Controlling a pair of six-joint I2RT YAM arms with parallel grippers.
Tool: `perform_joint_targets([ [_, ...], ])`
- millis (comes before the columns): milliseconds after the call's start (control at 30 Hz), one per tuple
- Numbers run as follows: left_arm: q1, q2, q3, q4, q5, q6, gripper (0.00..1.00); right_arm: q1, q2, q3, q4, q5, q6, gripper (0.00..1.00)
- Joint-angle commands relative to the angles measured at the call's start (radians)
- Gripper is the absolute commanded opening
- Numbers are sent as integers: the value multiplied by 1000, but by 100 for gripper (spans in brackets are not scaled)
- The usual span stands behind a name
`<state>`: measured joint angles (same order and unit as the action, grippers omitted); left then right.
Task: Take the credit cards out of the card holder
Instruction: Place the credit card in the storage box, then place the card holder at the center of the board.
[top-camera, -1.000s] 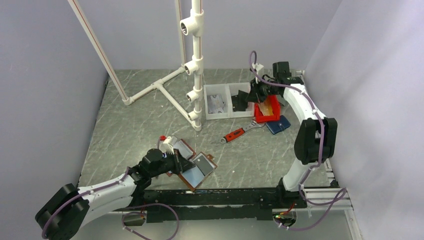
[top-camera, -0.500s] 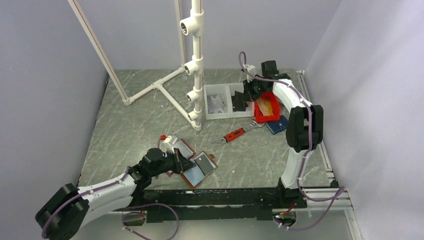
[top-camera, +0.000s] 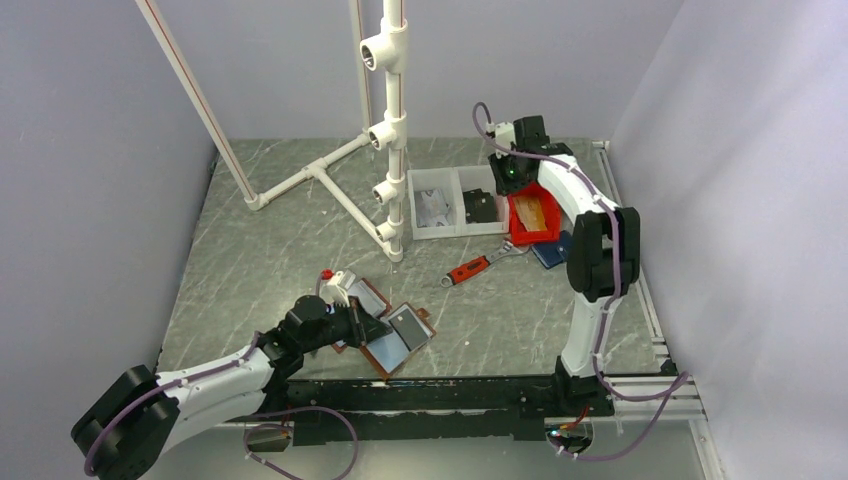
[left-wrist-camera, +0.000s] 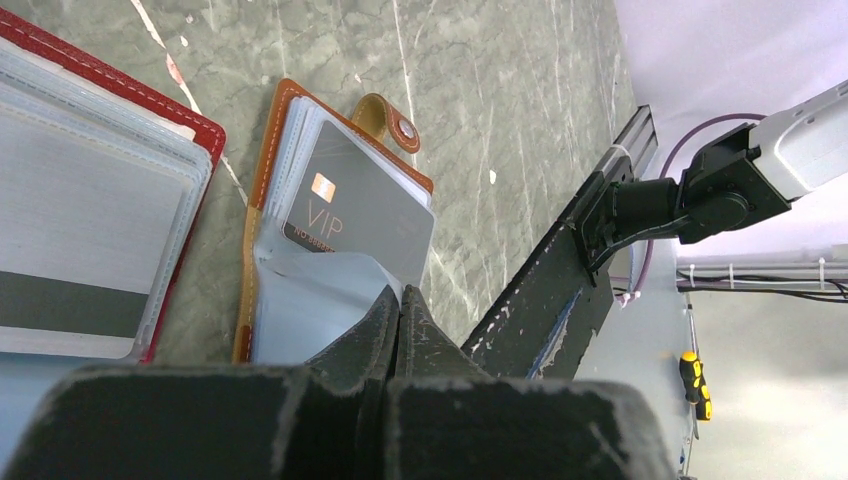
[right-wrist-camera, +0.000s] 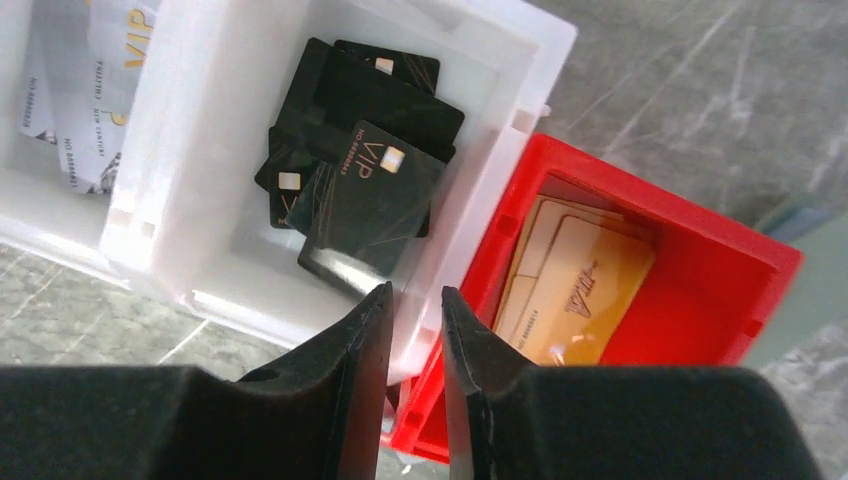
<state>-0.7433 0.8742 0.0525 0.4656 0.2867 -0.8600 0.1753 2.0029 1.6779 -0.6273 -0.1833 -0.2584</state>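
The left gripper (left-wrist-camera: 398, 308) has its jaws squeezed together, tips against the open card holder (left-wrist-camera: 268, 140) at the table's (top-camera: 280, 250) near edge, probably pinning it while the grey VIP card (left-wrist-camera: 360, 215) pokes out. The right gripper (right-wrist-camera: 415, 300) hangs over the white bin (right-wrist-camera: 175, 200) of black cards (right-wrist-camera: 370, 190), jaws slightly apart and empty, so it looks like that's the drop-off spot.

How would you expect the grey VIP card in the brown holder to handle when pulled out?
The grey VIP card looks thin and flat, so probably stiff and light. Its smooth face may slip when pinched. The clear sleeves around it look floppy and may drag.
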Motion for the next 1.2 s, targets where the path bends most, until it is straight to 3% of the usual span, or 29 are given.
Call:
perform_joint_targets([
  [0, 0, -13, 47, 30, 10, -18, 0, -3, -160, -8, 36, 10, -14, 27],
  [333, 0, -26, 55, 2, 2, -54, 0, -41, -440, -228, -3, -459, -158, 28],
  [700, 0, 58, 90, 55, 29, -80, 0, -246, -882, -645, 242, -907, -178, 46],
  [1067, 0, 287, 268, -46, 71, -86, 0, -281, -941, -710, 263, -1023, -176, 51],
  [1100, 0, 306, 285, -68, 76, -87, 1, -281, -943, -712, 266, -1026, -176, 51],
  [1167, 0, 334, 315, -99, 89, -85, 13, -281, -943, -716, 268, -1031, -174, 52],
])
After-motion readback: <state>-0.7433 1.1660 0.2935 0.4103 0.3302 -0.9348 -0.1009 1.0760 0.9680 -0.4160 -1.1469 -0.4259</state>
